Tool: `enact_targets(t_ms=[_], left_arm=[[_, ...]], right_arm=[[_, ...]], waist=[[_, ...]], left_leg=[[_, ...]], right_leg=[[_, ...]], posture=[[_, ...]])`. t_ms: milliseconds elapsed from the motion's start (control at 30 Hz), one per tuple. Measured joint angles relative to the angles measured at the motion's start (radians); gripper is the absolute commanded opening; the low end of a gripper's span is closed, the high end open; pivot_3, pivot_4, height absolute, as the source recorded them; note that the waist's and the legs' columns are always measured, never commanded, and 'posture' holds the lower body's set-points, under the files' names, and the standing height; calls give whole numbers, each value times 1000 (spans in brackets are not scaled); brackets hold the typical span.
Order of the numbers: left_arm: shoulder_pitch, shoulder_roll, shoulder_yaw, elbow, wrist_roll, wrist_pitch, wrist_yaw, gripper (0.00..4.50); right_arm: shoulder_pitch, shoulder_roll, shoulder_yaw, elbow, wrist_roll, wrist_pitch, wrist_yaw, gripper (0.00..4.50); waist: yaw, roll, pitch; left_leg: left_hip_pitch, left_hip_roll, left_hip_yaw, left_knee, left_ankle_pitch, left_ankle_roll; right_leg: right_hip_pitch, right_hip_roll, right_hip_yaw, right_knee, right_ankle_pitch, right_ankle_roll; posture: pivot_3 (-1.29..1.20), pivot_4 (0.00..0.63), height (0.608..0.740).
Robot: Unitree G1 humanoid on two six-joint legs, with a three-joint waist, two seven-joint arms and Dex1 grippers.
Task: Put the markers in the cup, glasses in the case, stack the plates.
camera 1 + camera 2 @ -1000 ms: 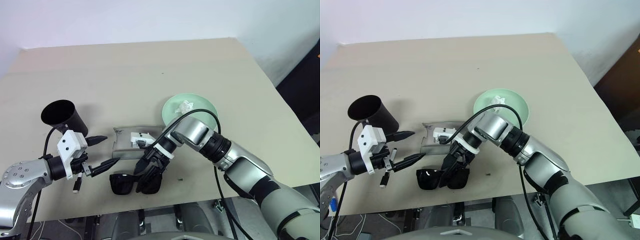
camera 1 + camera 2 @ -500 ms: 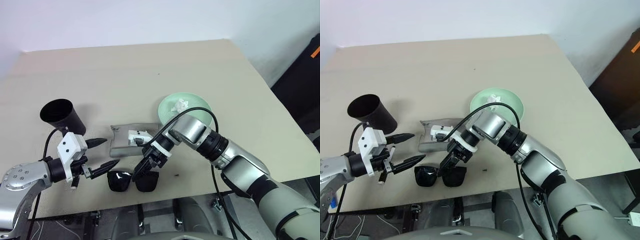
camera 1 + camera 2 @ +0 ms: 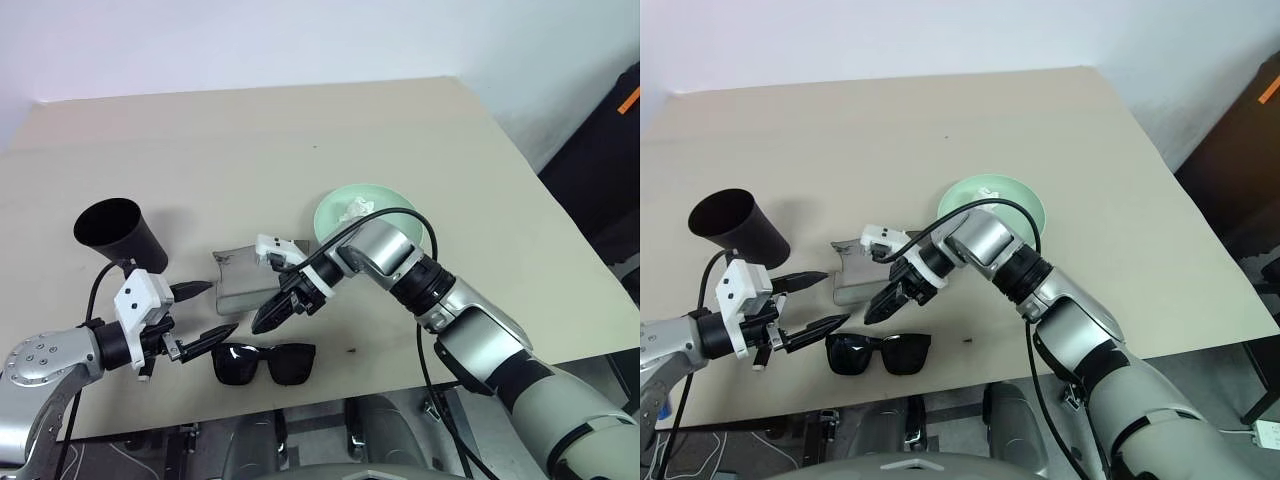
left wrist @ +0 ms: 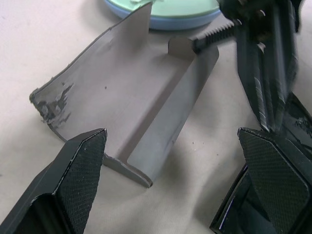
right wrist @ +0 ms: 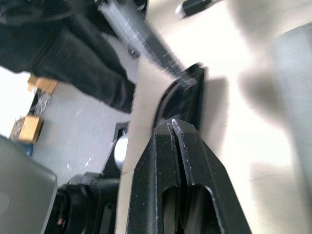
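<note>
Head views: the left gripper (image 3: 200, 313) stands wide open and empty at about 7 o'clock on the table (image 3: 250, 140), its fingers apart just left of the glasses (image 3: 264, 362). The glasses lie flat on the table near the front edge, at 6 o'clock of the case (image 3: 235, 283). The right gripper (image 3: 262, 322) hovers above the glasses with its fingers pressed together, holding nothing. The cup (image 3: 118, 234) stands upright at 9 o'clock. The plates (image 3: 375, 205) sit stacked at 3 o'clock of the case, mint green uppermost, with a crumpled tissue (image 3: 354, 209) on top.

Left wrist view: the open case (image 4: 141, 112) lies between the two spread fingers (image 4: 80, 170); the light blue plate (image 4: 165, 19) shows beneath the green one beyond it.

Right wrist view: closed fingers (image 5: 168, 161) point at the table edge, beside the glasses (image 5: 183, 100).
</note>
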State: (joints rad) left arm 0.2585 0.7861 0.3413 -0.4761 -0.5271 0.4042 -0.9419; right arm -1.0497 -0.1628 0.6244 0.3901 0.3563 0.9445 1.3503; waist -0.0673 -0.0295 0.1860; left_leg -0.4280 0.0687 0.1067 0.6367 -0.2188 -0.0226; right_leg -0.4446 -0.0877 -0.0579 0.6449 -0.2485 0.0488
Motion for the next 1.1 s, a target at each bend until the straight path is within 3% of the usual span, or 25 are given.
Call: enact_targets(t_ms=[267, 533, 900, 1100], left_arm=[[23, 0, 32, 0, 0, 0, -4, 4500], [27, 0, 34, 0, 3, 0, -3, 4500], [9, 0, 24, -3, 14, 0, 16, 4500], [12, -2, 7, -12, 16, 0, 24, 4500]], right_arm=[[-18, -15, 44, 15, -30, 7, 68, 3682], [-17, -18, 114, -60, -17, 127, 112, 3682], [-13, 30, 153, -9, -31, 158, 72, 3682], [-13, 43, 154, -9, -31, 161, 68, 1745]], waist=[[2, 0, 0], [2, 0, 0], [2, 0, 0], [1, 0, 0]], left_leg=[[0, 1, 1, -2, -1, -1], [-1, 2, 1, -3, -1, -1], [-3, 2, 1, -4, -1, -1], [-7, 2, 2, -3, -1, -1]], right_leg=[[-2, 0, 0, -1, -2, -3], [-3, -2, 0, -1, -2, -3], [-5, -3, 0, 0, -1, -3], [-10, -1, 0, 1, 0, 0]], posture=[[0, 150, 735], [0, 150, 735], [0, 150, 735], [0, 150, 735]])
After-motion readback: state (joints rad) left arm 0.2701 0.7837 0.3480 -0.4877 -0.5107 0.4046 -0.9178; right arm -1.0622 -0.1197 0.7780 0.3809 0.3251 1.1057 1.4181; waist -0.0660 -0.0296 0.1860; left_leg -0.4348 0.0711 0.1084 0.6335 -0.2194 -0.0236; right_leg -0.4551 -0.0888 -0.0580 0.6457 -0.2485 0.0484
